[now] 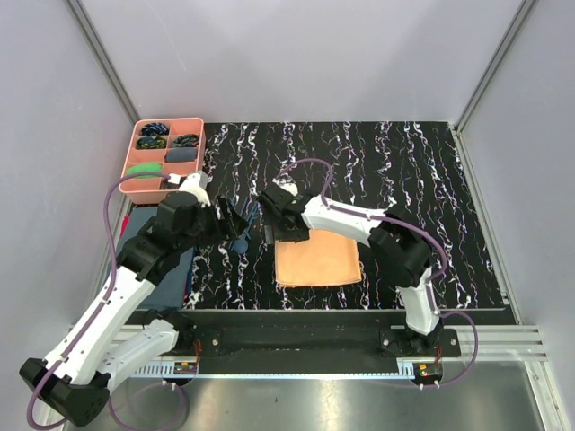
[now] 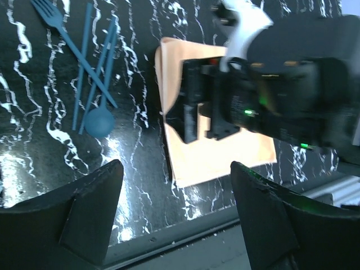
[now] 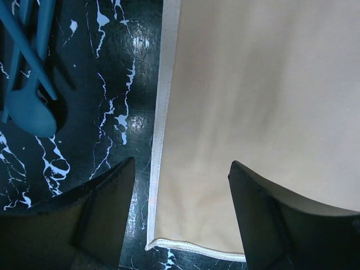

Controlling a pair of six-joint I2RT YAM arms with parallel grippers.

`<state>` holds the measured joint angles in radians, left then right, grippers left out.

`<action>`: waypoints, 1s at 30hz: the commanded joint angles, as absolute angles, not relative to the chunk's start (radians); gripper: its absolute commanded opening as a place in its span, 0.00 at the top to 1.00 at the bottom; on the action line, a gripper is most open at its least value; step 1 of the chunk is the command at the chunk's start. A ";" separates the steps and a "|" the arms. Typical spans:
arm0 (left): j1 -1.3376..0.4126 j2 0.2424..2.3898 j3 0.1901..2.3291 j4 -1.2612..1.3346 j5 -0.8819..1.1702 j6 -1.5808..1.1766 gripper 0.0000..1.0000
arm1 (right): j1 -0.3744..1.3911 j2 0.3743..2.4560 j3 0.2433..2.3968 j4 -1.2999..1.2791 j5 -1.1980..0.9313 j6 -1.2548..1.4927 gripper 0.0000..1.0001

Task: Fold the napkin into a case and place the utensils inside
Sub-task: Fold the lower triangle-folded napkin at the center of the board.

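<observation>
The peach-orange napkin [image 1: 322, 262] lies flat as a rectangle on the black marbled mat, near its front edge. My right gripper [image 1: 275, 233] is open and empty. It hovers over the napkin's left edge; the hemmed edge [image 3: 160, 140] runs between its fingers [image 3: 104, 205]. The dark blue utensils [image 2: 90, 67], including a fork and a round-bowled spoon [image 2: 100, 122], lie crossed on the mat just left of the napkin [image 2: 225, 154]. The spoon also shows in the right wrist view [image 3: 31, 112]. My left gripper [image 1: 237, 220] is open and empty above the utensils.
A pink compartment tray [image 1: 193, 123] with small coloured bundles stands at the mat's far left corner. A dark blue-grey cloth [image 1: 171, 269] lies under the left arm, left of the mat. The mat's front edge and a metal rail [image 2: 185, 233] run close below the napkin.
</observation>
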<state>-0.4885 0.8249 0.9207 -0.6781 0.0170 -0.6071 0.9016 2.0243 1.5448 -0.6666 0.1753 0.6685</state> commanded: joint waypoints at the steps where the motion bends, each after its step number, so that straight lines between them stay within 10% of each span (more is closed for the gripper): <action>1: -0.480 0.807 0.917 -0.621 0.110 -0.600 0.20 | 0.925 2.066 1.620 -0.736 0.230 0.698 0.25; 12: -0.472 0.792 0.910 -0.606 0.152 -0.588 0.20 | 0.936 2.167 1.671 -0.758 0.229 0.715 0.27; 30: -0.457 0.772 0.877 -0.615 0.182 -0.589 0.19 | 0.936 2.254 1.621 -0.764 0.258 0.715 0.85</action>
<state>-0.4629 0.7776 0.8909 -0.6559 0.1444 -0.5991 0.9268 2.1700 1.6524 -0.7567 0.2516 0.7044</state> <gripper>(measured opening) 0.802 0.175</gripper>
